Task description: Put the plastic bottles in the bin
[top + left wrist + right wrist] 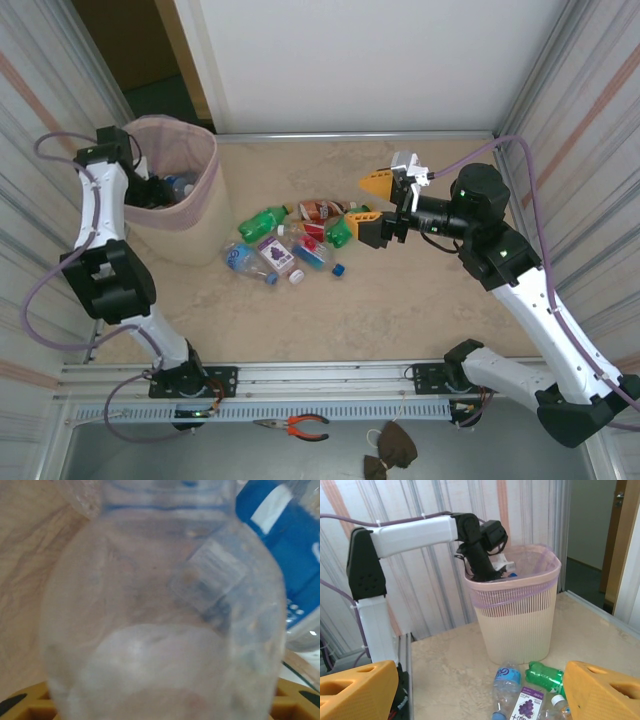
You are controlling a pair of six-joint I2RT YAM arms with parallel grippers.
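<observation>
Left wrist | clear bottle (160,630) against left tool (163,189), grip unclear | right tool (370,203) apart

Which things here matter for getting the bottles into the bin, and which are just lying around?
For the job: plastic bottles heaped on the table; clear bottle close before the left wrist camera; bin.
Lying about: orange-handled pliers and a brown cloth-like thing, both off the table, at the near edge of the top view.

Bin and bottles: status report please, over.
Left claw down inside bin, clear bottle against its camera, grip unclear. Right claw open over bottle pile. Left arm occupies bin mouth.
</observation>
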